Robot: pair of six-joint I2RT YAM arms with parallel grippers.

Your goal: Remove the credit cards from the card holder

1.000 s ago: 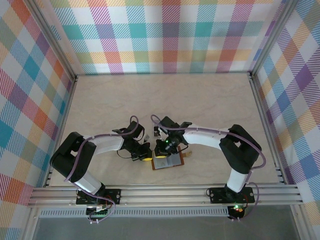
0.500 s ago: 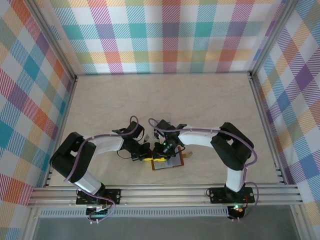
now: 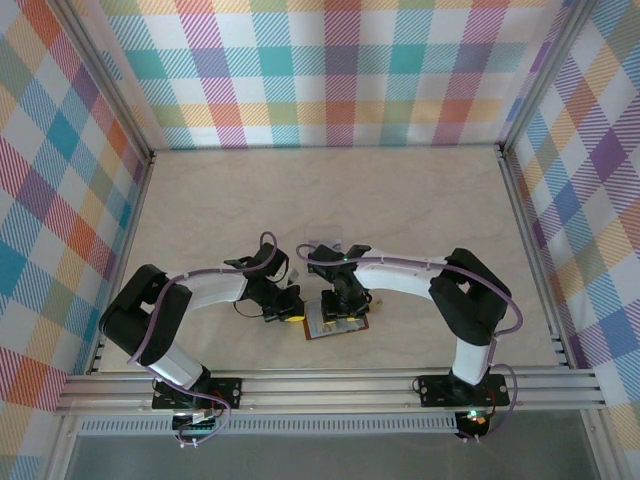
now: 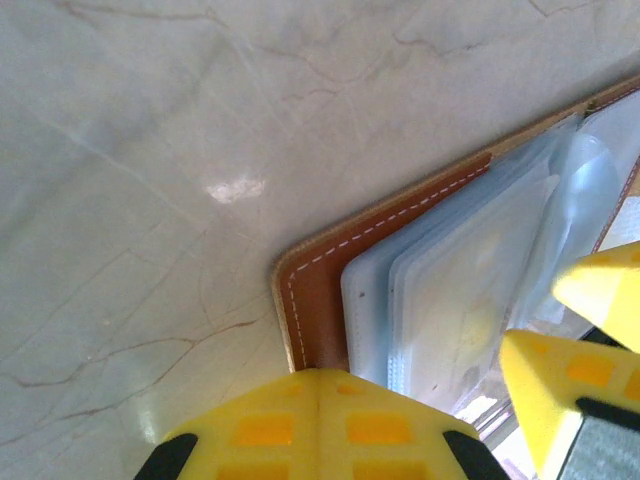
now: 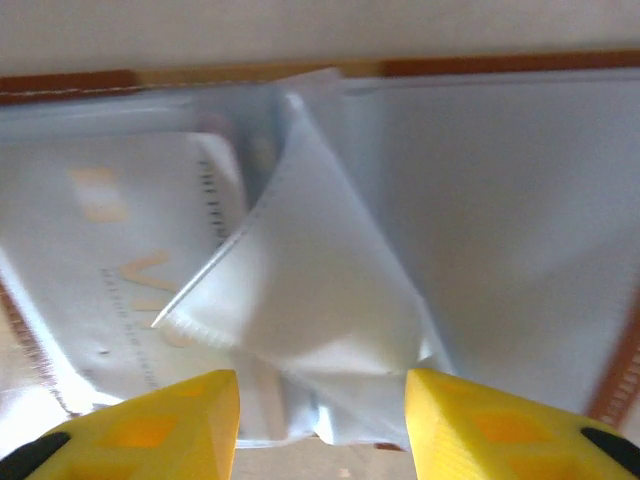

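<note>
In the top view, the card holder (image 3: 337, 325) is seen lying open on the table (image 3: 420, 220) near the arm bases. The left end effector (image 3: 291, 313) is at its left edge and the right end effector (image 3: 341, 306) is over it.

In the left wrist view, the left end effector (image 4: 318, 400) is shown with its fingers together, set on the holder's brown corner. It is judged to be pinning the holder, with nothing clamped.

In the right wrist view, the right end effector (image 5: 320, 420) is shown with its fingers apart. A raised pocket leaf (image 5: 300, 270) stands between them, not evidently gripped. A credit card (image 5: 120, 260) is made out through the left pocket, so extraction is judged barely begun. A card edge must next be pinched, and the floppy leaf stands in the way.
</note>
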